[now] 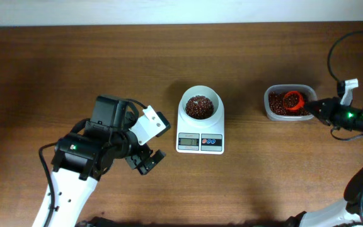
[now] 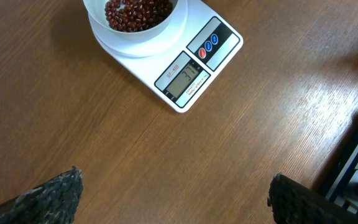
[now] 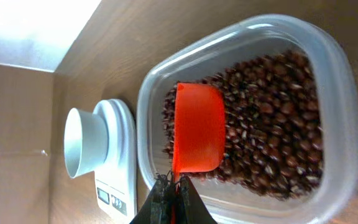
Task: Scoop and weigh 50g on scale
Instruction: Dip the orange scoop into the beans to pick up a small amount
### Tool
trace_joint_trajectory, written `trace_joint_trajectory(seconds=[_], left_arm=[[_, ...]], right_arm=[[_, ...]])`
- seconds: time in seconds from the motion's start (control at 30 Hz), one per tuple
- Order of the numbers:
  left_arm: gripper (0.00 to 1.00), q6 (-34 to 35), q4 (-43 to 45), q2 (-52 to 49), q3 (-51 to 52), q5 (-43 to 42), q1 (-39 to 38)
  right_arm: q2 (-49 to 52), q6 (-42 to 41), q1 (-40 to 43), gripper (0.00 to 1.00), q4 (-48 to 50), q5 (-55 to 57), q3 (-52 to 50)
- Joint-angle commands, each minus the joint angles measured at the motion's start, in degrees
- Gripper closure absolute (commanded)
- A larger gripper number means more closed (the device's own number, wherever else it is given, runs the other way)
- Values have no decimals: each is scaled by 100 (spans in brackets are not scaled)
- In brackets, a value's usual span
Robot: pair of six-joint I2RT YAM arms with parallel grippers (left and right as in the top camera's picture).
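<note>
We list one small white digital kitchen scale (image 1: 200, 129) with a round white bowl, mid brown wooden counter (image 1: 55, 63), its bowl part-filled with small dark red-brown beans (image 1: 198, 107). To its right, one clear rounded plastic tub (image 3: 344, 143) holds more beans and an orange-red plastic scoop (image 3: 197, 127). We note the right end effector (image 3: 171, 198) clamped on the scoop's handle, and the left end effector (image 2: 174, 199) spread wide and empty near the scale
</note>
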State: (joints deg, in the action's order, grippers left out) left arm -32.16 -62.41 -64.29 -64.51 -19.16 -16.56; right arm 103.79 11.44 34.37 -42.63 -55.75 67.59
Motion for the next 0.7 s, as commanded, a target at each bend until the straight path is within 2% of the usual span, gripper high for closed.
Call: trace_joint_trajectory(seconds=[0.0, 0.1, 0.2, 0.3, 0.43, 0.57, 0.67], left_arm=[[1, -109, -7, 0, -2, -101, 22], [1, -109, -7, 0, -2, -101, 22], [1, -109, -7, 0, -2, -101, 22], [1, -109, -7, 0, -2, -101, 22], [1, -109, -7, 0, -2, -101, 22], [1, -109, -7, 0, -2, -101, 22], [1, -109, -7, 0, -2, -101, 22]], right_arm=[[72, 426, 26, 96, 2, -142, -50], [72, 551, 26, 96, -2, -232, -50], [72, 229, 26, 96, -22, 330, -50], [72, 610, 26, 96, 0, -131, -50], [72, 271, 24, 96, -20, 638, -50], [72, 758, 26, 96, 48, -380, -50], [72, 345, 24, 96, 13, 573, -50]])
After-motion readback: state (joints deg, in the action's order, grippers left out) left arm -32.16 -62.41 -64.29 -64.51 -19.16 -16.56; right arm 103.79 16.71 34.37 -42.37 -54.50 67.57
